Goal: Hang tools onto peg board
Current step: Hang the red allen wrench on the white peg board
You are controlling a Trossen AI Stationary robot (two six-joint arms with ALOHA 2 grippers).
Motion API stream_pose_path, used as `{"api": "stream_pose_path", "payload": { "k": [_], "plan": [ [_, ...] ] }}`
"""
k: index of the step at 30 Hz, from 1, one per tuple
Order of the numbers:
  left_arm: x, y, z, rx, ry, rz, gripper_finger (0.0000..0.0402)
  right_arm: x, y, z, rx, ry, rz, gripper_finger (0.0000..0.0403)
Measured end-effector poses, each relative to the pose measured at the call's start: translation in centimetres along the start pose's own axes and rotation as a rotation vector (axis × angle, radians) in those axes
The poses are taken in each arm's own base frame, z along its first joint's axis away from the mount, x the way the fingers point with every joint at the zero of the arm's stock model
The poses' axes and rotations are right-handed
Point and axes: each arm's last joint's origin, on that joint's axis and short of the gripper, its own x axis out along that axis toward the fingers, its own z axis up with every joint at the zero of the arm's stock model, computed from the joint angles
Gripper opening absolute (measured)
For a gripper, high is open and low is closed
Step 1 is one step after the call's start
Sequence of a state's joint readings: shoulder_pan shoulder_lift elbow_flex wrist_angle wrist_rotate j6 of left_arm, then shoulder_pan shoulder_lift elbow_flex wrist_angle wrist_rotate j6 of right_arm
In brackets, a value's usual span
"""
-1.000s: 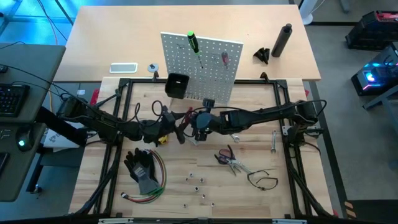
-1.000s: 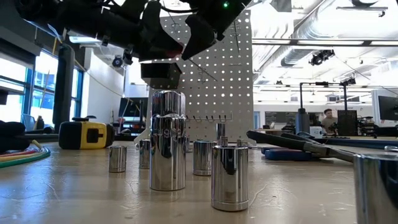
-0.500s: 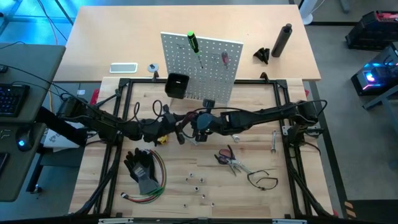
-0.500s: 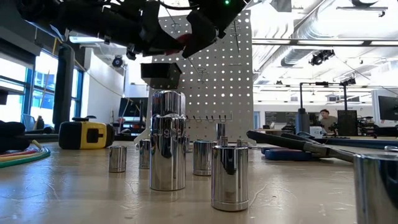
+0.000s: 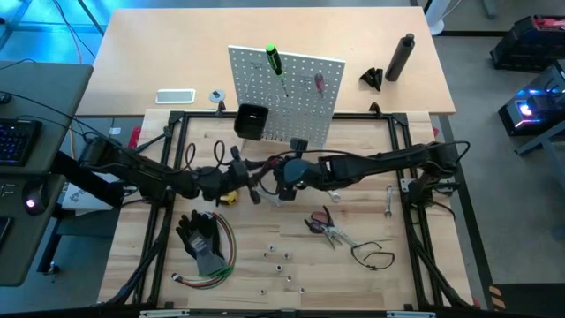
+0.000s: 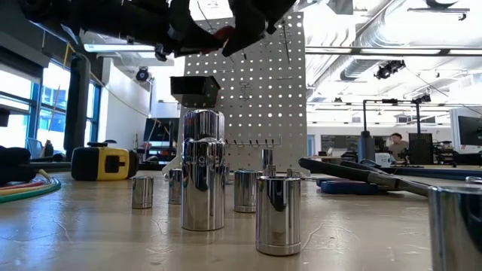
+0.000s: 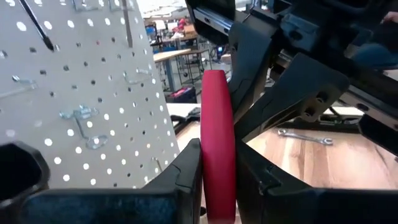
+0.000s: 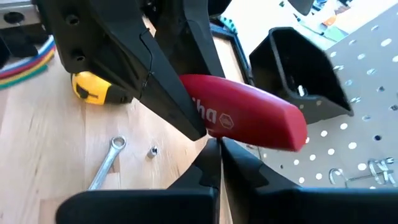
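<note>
The white peg board (image 5: 287, 88) stands upright at the table's far side, with a black bin (image 5: 252, 121) on its front. A green-handled screwdriver (image 5: 274, 60) and a small red tool (image 5: 320, 83) hang on it. In front of the board, above the table, my left gripper (image 7: 219, 152) is shut on a red tool handle (image 7: 216, 112). My right gripper (image 8: 216, 144) is shut, and its tips meet under that same handle (image 8: 249, 112). The rest of the red tool is hidden by the two grippers. My left gripper pinches the red handle's two flat sides (image 7: 217, 177) between its two fingers. The fingers run roughly level and along the handle, whose rounded free end (image 8: 295, 127) sticks out past the fingertips toward the board. The handle is lifted clear of the table. My right gripper's shut fingertips (image 8: 208, 155) meet against the handle's underside beside its printed logo (image 8: 214, 119). I cannot tell whether they pinch any part of the tool.
On the table lie a yellow tape measure (image 5: 231, 196), wrenches (image 5: 388, 201), red-handled pliers (image 5: 322, 225), a thin black loop (image 5: 375, 256), black gloves (image 5: 201, 237) with coloured wires (image 5: 212, 269), and several shiny sockets (image 6: 203, 169) near the front edge.
In the low view both grippers have gone up a little in front of the peg board. The red handle has risen with them and shows more plainly between them now.
</note>
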State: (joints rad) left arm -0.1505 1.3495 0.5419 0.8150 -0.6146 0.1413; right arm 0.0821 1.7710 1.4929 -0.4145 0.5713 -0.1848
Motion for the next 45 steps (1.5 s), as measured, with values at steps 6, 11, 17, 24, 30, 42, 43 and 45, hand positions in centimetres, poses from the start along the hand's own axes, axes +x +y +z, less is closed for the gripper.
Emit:
{"api": "stream_pose_path", "payload": {
  "k": [6, 11, 17, 24, 30, 42, 43, 45],
  "plan": [
    [-0.4, 0.3, 0.9, 0.021, -0.027, -0.007, 0.0051, -1.1, -0.1, 0.4, 0.005, -0.025, 0.005, 0.0000],
    [-0.7, 0.8, 1.4, 0.023, -0.040, 0.029, 0.0051, -1.5, -0.3, -0.2, -0.031, 0.026, -0.033, 0.0001],
    [-0.7, 1.4, 1.5, 0.050, -0.010, 0.020, 0.0051, -2.9, -1.1, -0.2, -0.023, 0.044, -0.060, 0.0001],
    [-0.4, 2.2, 3.9, 0.149, 0.036, 0.009, 0.0051, -6.2, -2.3, 0.3, -0.002, -0.008, -0.078, 0.0000],
    [0.5, 3.2, 7.1, 0.286, 0.079, -0.003, 0.0051, -8.9, -3.1, -0.2, -0.001, 0.010, -0.101, 0.0000],
    [3.4, 7.3, 12.7, 0.483, 0.222, -0.049, 0.0051, -10.1, -2.2, -2.0, 0.020, 0.147, -0.078, 0.0001],
    [3.5, 7.7, 13.0, 0.481, 0.230, -0.063, 0.0051, -10.1, -2.0, -2.1, 0.022, 0.158, -0.078, 0.0001],
    [4.1, 8.3, 13.5, 0.484, 0.252, -0.083, 0.0051, -10.3, -1.8, -2.3, 0.027, 0.172, -0.084, 0.0001]
  ]
}}
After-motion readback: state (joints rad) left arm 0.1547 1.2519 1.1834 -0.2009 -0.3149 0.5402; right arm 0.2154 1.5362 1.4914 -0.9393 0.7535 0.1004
